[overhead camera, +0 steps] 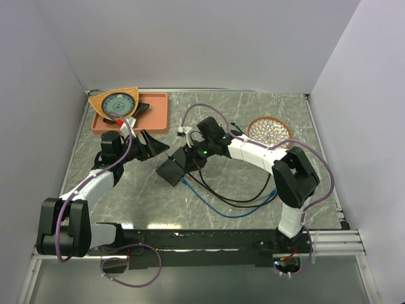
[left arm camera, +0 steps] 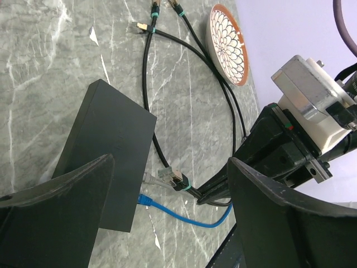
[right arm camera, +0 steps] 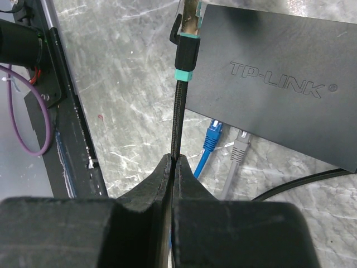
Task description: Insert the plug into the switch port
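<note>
The switch (overhead camera: 171, 171) (left arm camera: 106, 145) (right arm camera: 279, 84) is a flat black box lying mid-table. A blue plug (right arm camera: 213, 134) and a grey plug (right arm camera: 240, 148) sit in ports along its near edge; the port openings themselves are hidden under that edge. My right gripper (right arm camera: 172, 162) (overhead camera: 185, 158) is shut on a thin black cable (right arm camera: 177, 123) a little behind its plug. That plug (left arm camera: 170, 177) (right arm camera: 189, 17), with a teal band (right arm camera: 185, 74), hovers at the port edge beside the grey plug. My left gripper (left arm camera: 170, 162) (overhead camera: 154, 147) stands wide open and empty just left of the switch.
An orange tray (overhead camera: 158, 117) holding a round dial stands at the back left. A patterned bowl (overhead camera: 269, 131) (left arm camera: 227, 44) sits at the back right. Loose black cables (overhead camera: 240, 199) and spare plugs (left arm camera: 146, 25) trail across the marble. A black rail (right arm camera: 61, 128) runs along the near edge.
</note>
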Controlling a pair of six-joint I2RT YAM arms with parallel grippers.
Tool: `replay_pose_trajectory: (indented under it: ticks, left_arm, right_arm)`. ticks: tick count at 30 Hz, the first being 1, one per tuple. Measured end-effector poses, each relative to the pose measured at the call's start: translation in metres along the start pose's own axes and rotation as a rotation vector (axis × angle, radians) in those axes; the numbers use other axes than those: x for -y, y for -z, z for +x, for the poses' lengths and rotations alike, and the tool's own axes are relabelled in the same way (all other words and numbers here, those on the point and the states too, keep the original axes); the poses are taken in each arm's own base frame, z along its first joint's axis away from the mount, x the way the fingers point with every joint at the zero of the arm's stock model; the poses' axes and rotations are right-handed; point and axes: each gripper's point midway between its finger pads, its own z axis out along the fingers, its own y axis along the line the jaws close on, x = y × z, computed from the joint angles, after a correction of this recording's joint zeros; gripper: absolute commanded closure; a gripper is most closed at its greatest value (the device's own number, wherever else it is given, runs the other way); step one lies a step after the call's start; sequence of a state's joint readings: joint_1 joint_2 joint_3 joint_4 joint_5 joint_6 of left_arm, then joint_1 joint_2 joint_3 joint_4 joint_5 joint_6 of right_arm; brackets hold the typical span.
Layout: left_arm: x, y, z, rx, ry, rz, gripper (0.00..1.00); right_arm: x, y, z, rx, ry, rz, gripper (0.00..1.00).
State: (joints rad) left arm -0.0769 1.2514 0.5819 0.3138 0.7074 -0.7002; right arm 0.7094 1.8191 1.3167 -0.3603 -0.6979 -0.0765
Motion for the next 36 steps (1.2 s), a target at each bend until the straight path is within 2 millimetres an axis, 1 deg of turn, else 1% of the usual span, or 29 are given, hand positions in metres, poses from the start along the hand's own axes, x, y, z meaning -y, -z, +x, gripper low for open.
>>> replay_pose_trajectory:
  ticks: [9,12,13,20,29,36]
  left_arm:
    - [0.002,0.002,-0.003,0.016,-0.012,-0.004,0.13]
    - [0.004,0.003,-0.004,0.020,-0.017,0.000,0.18]
    - [0.005,0.003,-0.005,0.021,-0.019,0.004,0.22]
    - [0.015,0.002,-0.004,0.011,-0.039,0.053,0.30]
    - [0.036,-0.014,0.020,-0.081,-0.081,0.107,0.43]
    - [0.034,-0.015,0.020,-0.076,-0.090,0.087,0.49]
  right_arm:
    - [0.001,0.003,-0.001,0.006,0.005,-0.021,1.00]
    - [0.002,0.007,-0.002,0.015,0.000,-0.039,1.00]
    - [0.002,0.008,-0.002,0.018,-0.003,-0.044,1.00]
    - [-0.003,0.012,-0.005,0.031,-0.009,-0.094,1.00]
    - [-0.010,0.013,-0.006,0.036,-0.008,-0.128,1.00]
    - [-0.013,0.019,-0.012,0.055,-0.006,-0.135,1.00]
